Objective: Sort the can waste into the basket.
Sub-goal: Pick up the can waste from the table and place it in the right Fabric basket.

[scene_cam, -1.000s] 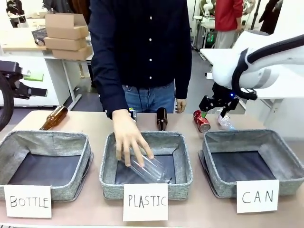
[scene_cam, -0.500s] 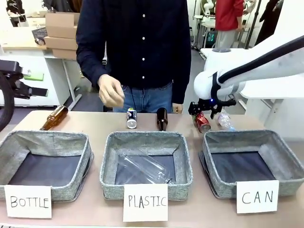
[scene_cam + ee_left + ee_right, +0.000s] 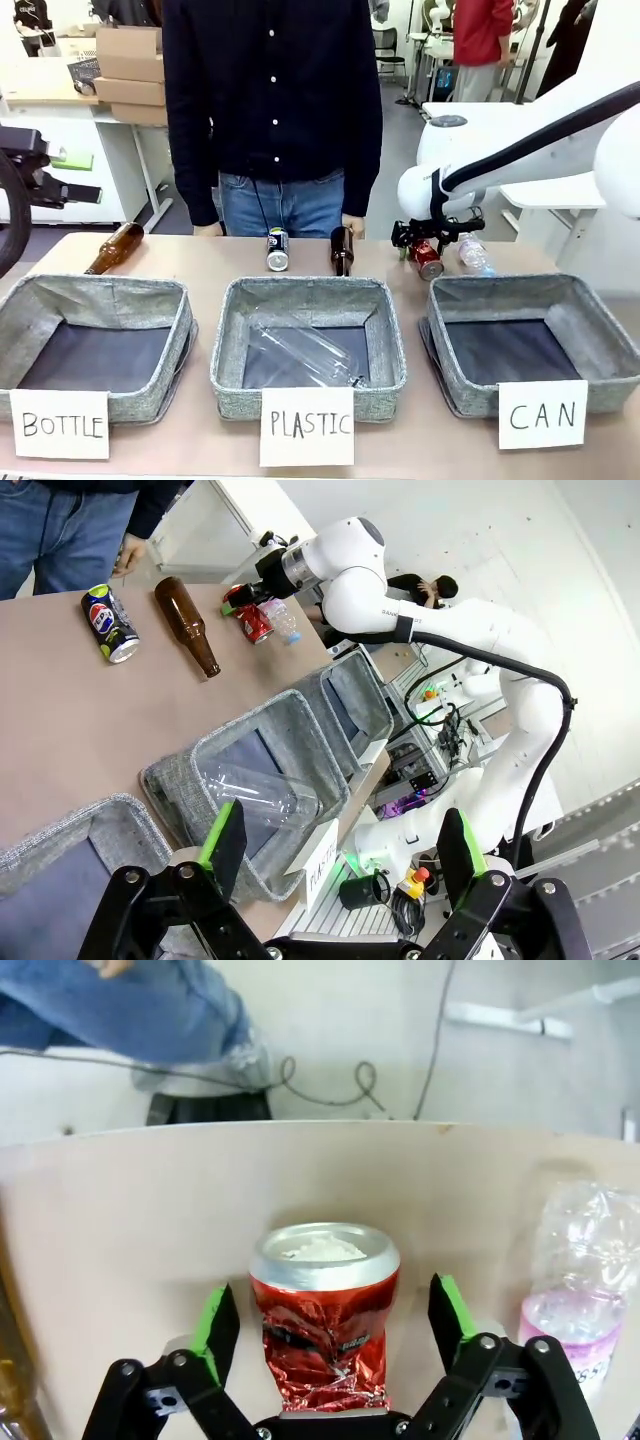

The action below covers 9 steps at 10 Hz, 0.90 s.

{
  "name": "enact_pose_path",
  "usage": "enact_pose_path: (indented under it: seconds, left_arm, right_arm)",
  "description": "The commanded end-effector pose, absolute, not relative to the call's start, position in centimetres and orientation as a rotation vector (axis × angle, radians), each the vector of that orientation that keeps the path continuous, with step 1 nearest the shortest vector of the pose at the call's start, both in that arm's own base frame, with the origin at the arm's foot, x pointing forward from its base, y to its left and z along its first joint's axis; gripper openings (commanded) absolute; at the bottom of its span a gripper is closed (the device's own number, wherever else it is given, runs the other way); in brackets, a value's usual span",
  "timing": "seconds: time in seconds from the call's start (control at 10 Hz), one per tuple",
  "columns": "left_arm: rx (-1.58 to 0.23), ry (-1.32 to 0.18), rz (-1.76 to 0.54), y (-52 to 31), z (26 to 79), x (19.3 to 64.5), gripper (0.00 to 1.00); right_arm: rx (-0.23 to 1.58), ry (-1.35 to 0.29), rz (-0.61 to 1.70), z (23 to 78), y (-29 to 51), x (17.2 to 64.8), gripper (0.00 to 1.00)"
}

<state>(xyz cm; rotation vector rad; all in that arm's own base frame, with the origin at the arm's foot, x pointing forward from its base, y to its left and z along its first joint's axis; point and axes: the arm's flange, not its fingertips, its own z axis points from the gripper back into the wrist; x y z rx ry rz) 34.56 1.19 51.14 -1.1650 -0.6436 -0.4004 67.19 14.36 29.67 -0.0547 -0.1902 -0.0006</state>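
Note:
The dented red can (image 3: 323, 1315) lies on the table between the fingers of my right gripper (image 3: 331, 1322), which is open, with gaps on both sides. From the front, this gripper (image 3: 424, 243) is low over the red can (image 3: 428, 258), behind the CAN basket (image 3: 592, 345) with its sign (image 3: 542, 413). The black can (image 3: 277, 249) lies at the table's far middle, also seen as the black can (image 3: 112, 623). My left gripper (image 3: 342, 845) hangs open and holds nothing, high above the table's left end.
A brown bottle (image 3: 341, 250) lies beside the black can, and another brown bottle (image 3: 113, 248) lies far left. A clear plastic bottle (image 3: 475, 255) lies just right of the red can. The PLASTIC basket (image 3: 385, 340) holds a clear bottle. The BOTTLE basket (image 3: 30, 310) is at the front left, and a person is behind.
My right gripper dropped and moved left until its fingers straddle the red can. The person's hand left the clear bottle in the PLASTIC basket and withdrew.

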Motion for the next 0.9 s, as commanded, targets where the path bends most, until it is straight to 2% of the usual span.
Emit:
enact_pose_path:
  seconds: [0.0, 0.1, 0.3, 0.4, 0.5, 0.6, 0.8]
  left_arm:
    - [-1.183, -0.674, -0.415, 1.01, 51.24, 34.79, 1.00]
    - [-1.183, -0.674, -0.415, 1.01, 51.24, 34.79, 1.00]
    - [-1.183, -0.674, -0.415, 1.01, 51.24, 34.79, 1.00]
    - [-1.183, -0.674, -0.415, 1.01, 51.24, 34.79, 1.00]
    - [-1.183, -0.674, -0.415, 1.01, 51.24, 34.79, 1.00]
    - [-1.183, -0.674, -0.415, 1.01, 51.24, 34.79, 1.00]
    - [-1.183, -0.674, -0.415, 1.01, 51.24, 34.79, 1.00]
  right_arm:
    - [-0.044, -0.206, 0.010, 30.47, 14.27, 66.99, 0.42]
    - [-0.039, -0.201, 0.011, 30.52, 14.20, 66.93, 0.00]
    - [-0.017, -0.189, 0.022, 30.71, 14.28, 66.83, 0.00]
    - [-0.013, -0.187, 0.021, 30.73, 14.29, 66.81, 0.13]
    - [-0.005, -0.184, 0.014, 30.71, 14.19, 66.79, 0.03]
    - [-0.001, -0.195, 0.004, 30.69, 14.18, 66.82, 0.00]
    - [-0.024, -0.166, 0.006, 30.92, 14.04, 66.61, 0.00]
